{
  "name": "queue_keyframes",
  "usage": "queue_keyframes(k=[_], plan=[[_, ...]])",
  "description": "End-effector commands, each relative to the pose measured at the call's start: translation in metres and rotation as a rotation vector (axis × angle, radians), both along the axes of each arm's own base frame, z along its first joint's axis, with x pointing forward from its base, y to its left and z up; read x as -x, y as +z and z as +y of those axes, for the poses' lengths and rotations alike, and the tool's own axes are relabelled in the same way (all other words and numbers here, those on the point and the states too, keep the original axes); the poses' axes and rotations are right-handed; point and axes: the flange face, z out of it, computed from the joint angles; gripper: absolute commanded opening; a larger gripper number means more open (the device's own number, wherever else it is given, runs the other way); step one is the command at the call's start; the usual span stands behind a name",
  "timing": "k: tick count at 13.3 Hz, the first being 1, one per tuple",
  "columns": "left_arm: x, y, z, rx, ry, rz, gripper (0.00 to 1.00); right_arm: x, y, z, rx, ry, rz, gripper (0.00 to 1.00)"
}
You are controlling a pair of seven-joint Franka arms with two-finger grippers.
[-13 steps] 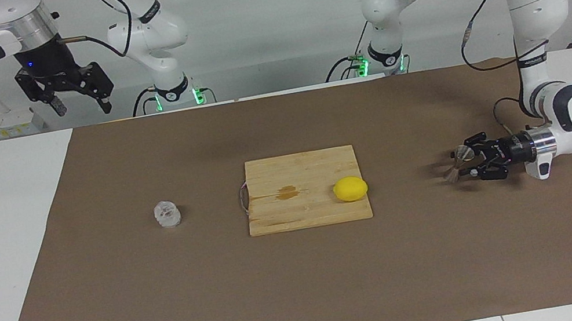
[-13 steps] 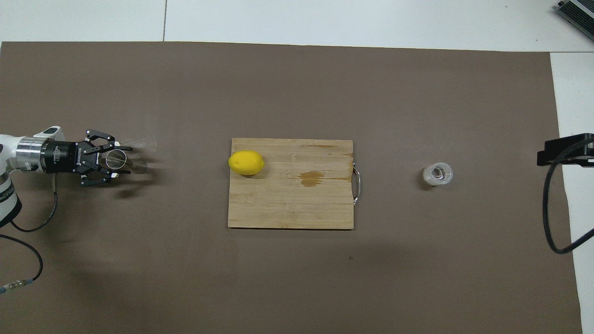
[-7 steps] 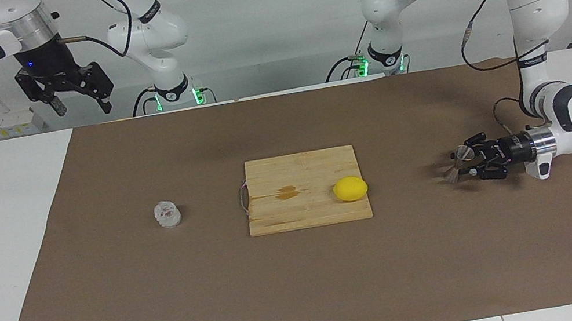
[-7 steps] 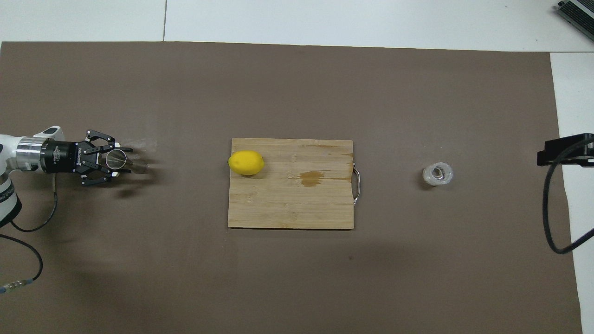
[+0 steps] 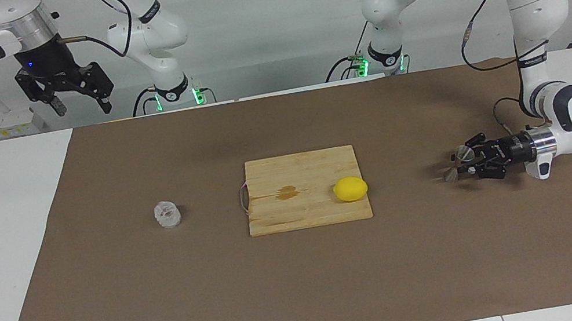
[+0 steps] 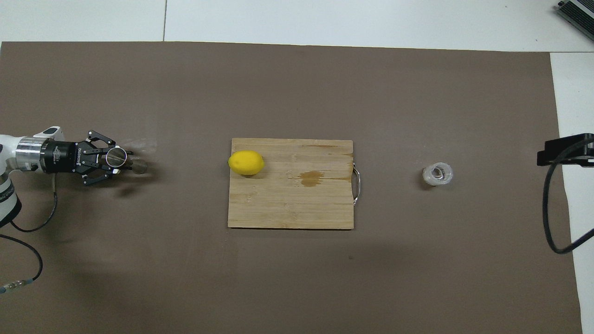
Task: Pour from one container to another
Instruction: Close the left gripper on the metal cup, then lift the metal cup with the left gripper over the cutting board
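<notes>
Since the earlier frames, the fingers of the left gripper (image 5: 462, 163) have been drawn closer together around the waist of the steel jigger (image 5: 458, 163), and the jigger now looks tilted a little compared with before. The fingers are seen on both sides of the narrow waist, so the jigger is judged to be clamped, although firm contact cannot be fully confirmed. The jigger is found at the left arm's end of the brown mat (image 5: 169, 299), low over the surface; whether its base is touching the mat cannot be told.

The faceted glass cup (image 5: 167, 214) is not moved. It stands upright on the mat toward the right arm's end, well apart from the wooden cutting board (image 5: 295, 214), on which a lemon (image 5: 350, 188) lies. The right gripper (image 5: 74, 92) is held high over the table edge with its fingers apart, and that arm waits.

The pour is not yet begun; only the receiving vessel is being secured.
</notes>
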Motion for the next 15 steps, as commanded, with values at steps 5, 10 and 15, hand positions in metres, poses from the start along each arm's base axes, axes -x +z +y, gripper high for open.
queue_keyframes(k=[5,10,15], plan=[[0.005,0.0,0.0,0.03,0.012,-0.005,0.15,0.004,0.001,-0.003,-0.003,0.019,0.008,1.0],[0.007,-0.003,-0.005,0.076,0.034,0.005,0.06,0.004,0.001,-0.003,-0.003,0.019,0.008,1.0],[-0.003,0.008,-0.034,0.145,0.036,-0.011,0.0,0.004,0.001,-0.002,-0.005,0.019,0.008,1.0]])
